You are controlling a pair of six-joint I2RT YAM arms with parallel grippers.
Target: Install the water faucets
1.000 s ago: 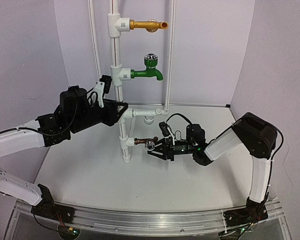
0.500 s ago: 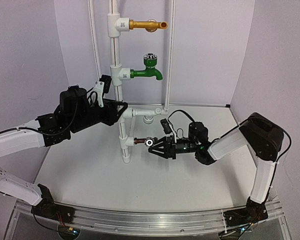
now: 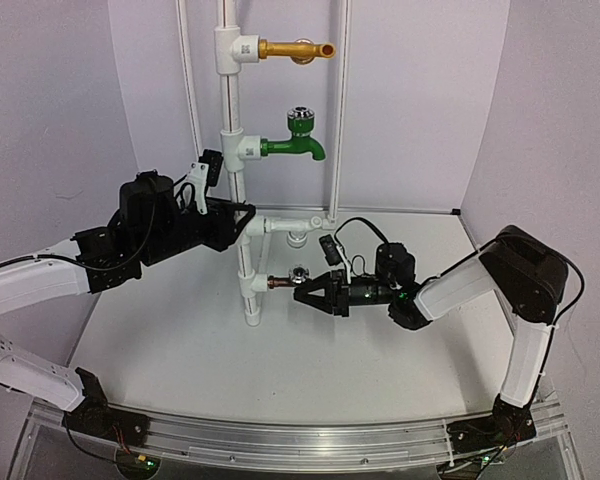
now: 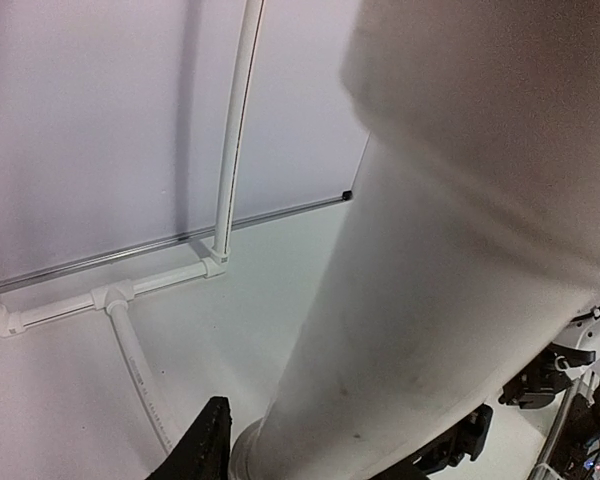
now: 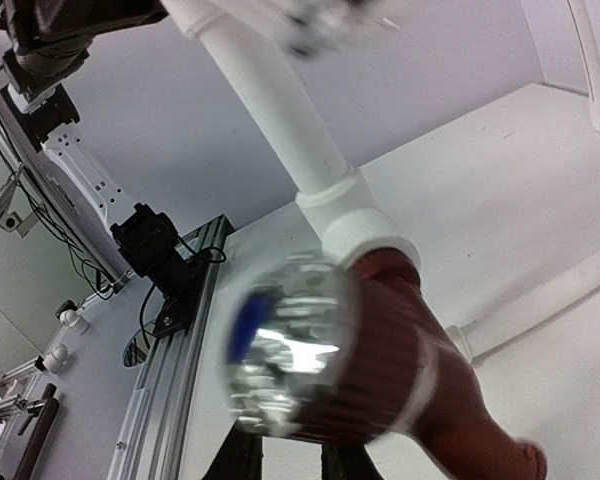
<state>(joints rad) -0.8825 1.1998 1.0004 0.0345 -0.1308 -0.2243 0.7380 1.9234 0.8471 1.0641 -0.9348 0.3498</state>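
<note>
The water faucet (image 3: 284, 282), a small copper-brown tap with a round silver knob (image 3: 299, 271), sticks out of the lowest white fitting (image 3: 257, 287) on the upright pipe. My right gripper (image 3: 302, 291) comes in from the right with its jaws narrowed onto the tap's free end. In the right wrist view the faucet (image 5: 400, 375) and its blurred knob (image 5: 285, 350) fill the lower middle and hide the fingertips (image 5: 242, 462). My left gripper (image 3: 242, 222) is shut on the upright white pipe (image 3: 236, 150). That pipe (image 4: 430, 250) shows large between its fingers (image 4: 205, 445).
A green faucet (image 3: 292, 147) and a gold faucet (image 3: 295, 48) are mounted higher on the same pipe. A low white pipe frame (image 3: 292, 226) runs behind the stand to a second upright (image 3: 337, 120). An aluminium rail (image 3: 300, 432) edges the table's front.
The right jaws have narrowed from open around the knob to closed on the tap. The knob has turned from facing the camera to pointing up. The left arm has not moved.
</note>
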